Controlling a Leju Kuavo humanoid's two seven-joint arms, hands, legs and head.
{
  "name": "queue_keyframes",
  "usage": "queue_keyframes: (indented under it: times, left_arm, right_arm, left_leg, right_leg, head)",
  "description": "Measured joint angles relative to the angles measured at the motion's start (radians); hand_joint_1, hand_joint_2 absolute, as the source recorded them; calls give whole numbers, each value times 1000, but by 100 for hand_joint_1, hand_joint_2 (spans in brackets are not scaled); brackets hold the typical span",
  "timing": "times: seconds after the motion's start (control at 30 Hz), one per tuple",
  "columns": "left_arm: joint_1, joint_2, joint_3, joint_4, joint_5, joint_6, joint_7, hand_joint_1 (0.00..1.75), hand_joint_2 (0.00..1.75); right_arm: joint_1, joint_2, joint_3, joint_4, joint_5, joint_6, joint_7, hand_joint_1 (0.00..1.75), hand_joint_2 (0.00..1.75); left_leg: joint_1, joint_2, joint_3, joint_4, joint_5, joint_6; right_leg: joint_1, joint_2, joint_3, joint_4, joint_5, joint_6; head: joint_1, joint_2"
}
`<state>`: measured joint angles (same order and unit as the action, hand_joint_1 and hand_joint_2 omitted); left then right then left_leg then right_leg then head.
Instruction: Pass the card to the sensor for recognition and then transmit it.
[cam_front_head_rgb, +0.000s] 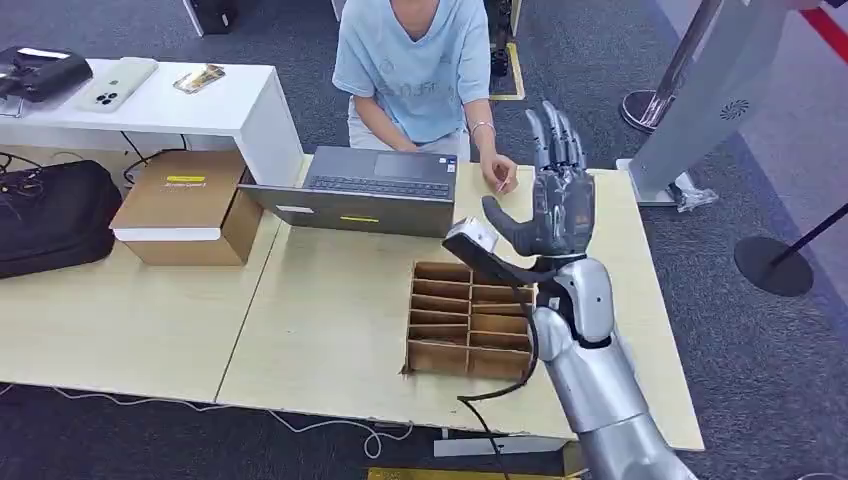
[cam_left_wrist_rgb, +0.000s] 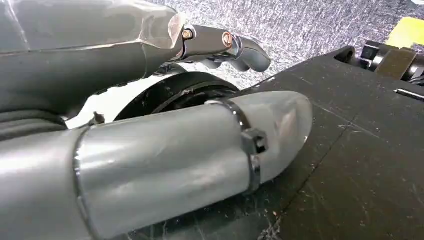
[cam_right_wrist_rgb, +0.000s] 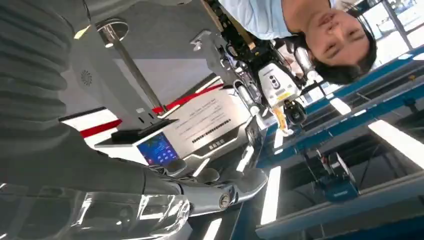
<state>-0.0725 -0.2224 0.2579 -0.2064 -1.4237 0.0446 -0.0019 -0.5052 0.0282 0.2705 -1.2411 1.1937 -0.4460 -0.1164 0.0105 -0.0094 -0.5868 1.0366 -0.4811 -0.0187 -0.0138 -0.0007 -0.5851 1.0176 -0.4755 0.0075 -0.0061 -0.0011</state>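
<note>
My right hand (cam_front_head_rgb: 555, 200) is raised over the far right part of the wooden table (cam_front_head_rgb: 330, 330), fingers straight up and spread, thumb out to the side, nothing in it. Its fingers (cam_right_wrist_rgb: 215, 192) also appear in the right wrist view, extended and bare. Just beyond it a seated person's hand (cam_front_head_rgb: 498, 176) rests on the table edge and pinches something small and thin; I cannot tell what it is. A white kiosk with a blue screen (cam_right_wrist_rgb: 157, 150) stands further off. My left hand (cam_left_wrist_rgb: 165, 165) hangs low with thumb and fingers apart, holding nothing.
A cardboard box with dividers (cam_front_head_rgb: 470, 320) sits on the table right below my right forearm. An open laptop (cam_front_head_rgb: 370, 190) stands in front of the person. A brown carton (cam_front_head_rgb: 190, 205) and a black bag (cam_front_head_rgb: 50, 215) lie at the left. A white gate post (cam_front_head_rgb: 715, 100) rises at the right.
</note>
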Motion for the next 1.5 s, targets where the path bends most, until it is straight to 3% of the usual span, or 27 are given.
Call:
queue_keyframes:
  times: [0.2,0.7,1.0,1.5]
  left_arm:
    - [0,0,-4,0,0,-2,-6,0,0]
    - [0,6,-11,0,15,-6,-10,0,0]
    - [0,9,-14,0,17,0,-16,0,0]
    - [2,8,-19,0,27,16,-19,0,0]
  right_arm:
    - [-176,-2,7,211,-31,49,18,0,175]
    - [-576,3,12,700,-162,293,119,0,175]
    - [-675,4,-11,816,-191,372,159,0,175]
    - [-695,11,-32,870,-212,399,169,0,175]
  left_leg:
    - [0,0,0,0,0,0]
    - [0,-1,0,0,1,0]
    - [0,-1,-1,0,1,0]
    - [0,-1,0,0,1,0]
  right_leg:
    - [0,0,0,0,0,0]
    - [0,0,0,0,1,0]
    - [0,0,0,0,1,0]
    - [0,0,0,0,1,0]
  head:
    - [0,0]
    - [0,0]
    - [0,0]
    - [0,0]
